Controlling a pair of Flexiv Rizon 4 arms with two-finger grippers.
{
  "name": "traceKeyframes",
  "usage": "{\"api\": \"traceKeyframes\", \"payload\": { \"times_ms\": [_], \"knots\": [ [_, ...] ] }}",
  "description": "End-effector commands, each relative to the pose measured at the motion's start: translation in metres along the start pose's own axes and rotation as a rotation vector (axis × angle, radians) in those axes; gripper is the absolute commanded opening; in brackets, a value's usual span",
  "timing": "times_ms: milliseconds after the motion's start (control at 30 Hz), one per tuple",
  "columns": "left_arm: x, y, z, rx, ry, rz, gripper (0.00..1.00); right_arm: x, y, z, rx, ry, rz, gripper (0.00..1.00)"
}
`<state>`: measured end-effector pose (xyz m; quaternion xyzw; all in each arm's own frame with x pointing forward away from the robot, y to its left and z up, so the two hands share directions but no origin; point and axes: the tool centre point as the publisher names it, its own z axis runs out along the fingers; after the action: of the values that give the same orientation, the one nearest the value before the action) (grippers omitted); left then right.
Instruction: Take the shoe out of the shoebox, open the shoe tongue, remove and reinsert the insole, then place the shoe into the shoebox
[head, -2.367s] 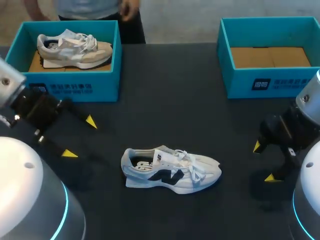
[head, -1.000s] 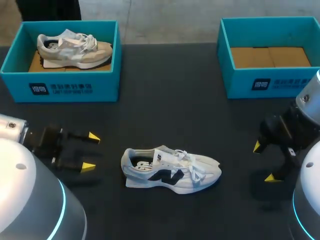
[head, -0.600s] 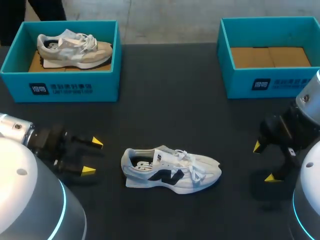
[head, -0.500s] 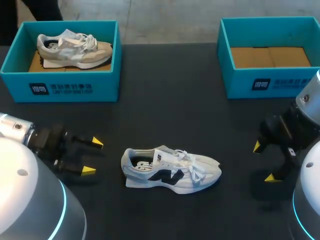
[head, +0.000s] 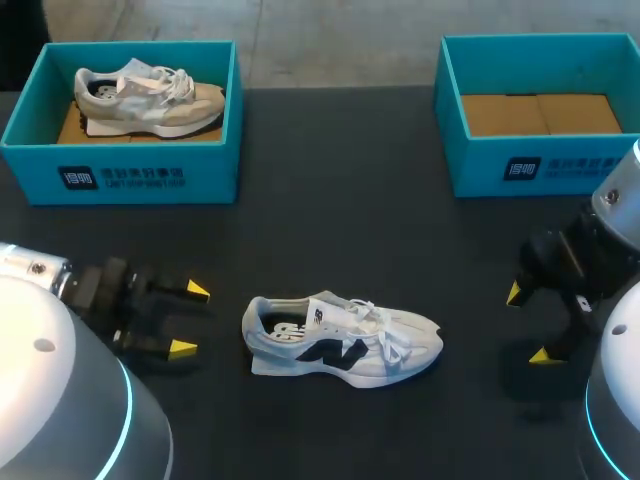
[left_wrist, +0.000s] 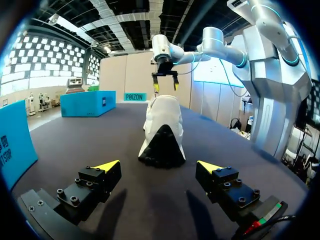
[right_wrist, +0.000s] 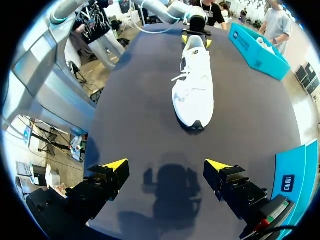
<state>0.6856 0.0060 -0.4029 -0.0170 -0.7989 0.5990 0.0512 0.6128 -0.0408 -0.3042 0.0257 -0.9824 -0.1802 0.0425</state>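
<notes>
At the far left of the counter stands the left shoebox, with a beige shoe lying inside it. Nearer to us, our left gripper hovers over the counter, its fingers spread and released, nothing between them.

Just ahead of it is the white shoe, out of any box and upright on its sole in the middle of the counter. Its long axis runs across the counter from left to right, heel toward our left gripper and toe toward our right gripper. In the left wrist view the white shoe lies straight ahead, heel on, in line with the gap between the fingers. In the right wrist view the toe faces us, likewise centred but farther off.

Our right gripper also has its fingers apart and holds nothing. Behind it, the right shoebox shows only its brown cardboard floor.

We judge the left arm the nearer one. Since the collar and tongue sit in the heel half, the tongue opening likely falls to the left, with the right free to steady the toe.
</notes>
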Motion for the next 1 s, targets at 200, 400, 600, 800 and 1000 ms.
{"api": "traceKeyframes", "payload": {
  "times_ms": [200,400,600,800,1000],
  "knots": [
    [0.0,-0.005,0.024,0.033,-0.025,-0.025,1.0,0.001,0.0,0.001,0.002,-0.002,0.001,1.0],
    [0.001,-0.007,0.037,0.046,-0.03,-0.031,1.0,0.001,0.0,0.001,0.002,-0.002,0.001,1.0],
    [-0.004,-0.009,0.047,0.079,-0.049,-0.042,1.0,0.001,0.0,0.001,0.002,-0.002,0.001,1.0],
    [-0.002,-0.009,0.061,0.086,-0.041,-0.039,1.0,0.001,0.0,0.001,0.002,-0.002,0.001,1.0],
    [0.002,-0.013,0.069,0.09,-0.023,-0.03,1.0,0.001,0.0,0.001,0.002,-0.002,0.001,1.0]
  ]
}}
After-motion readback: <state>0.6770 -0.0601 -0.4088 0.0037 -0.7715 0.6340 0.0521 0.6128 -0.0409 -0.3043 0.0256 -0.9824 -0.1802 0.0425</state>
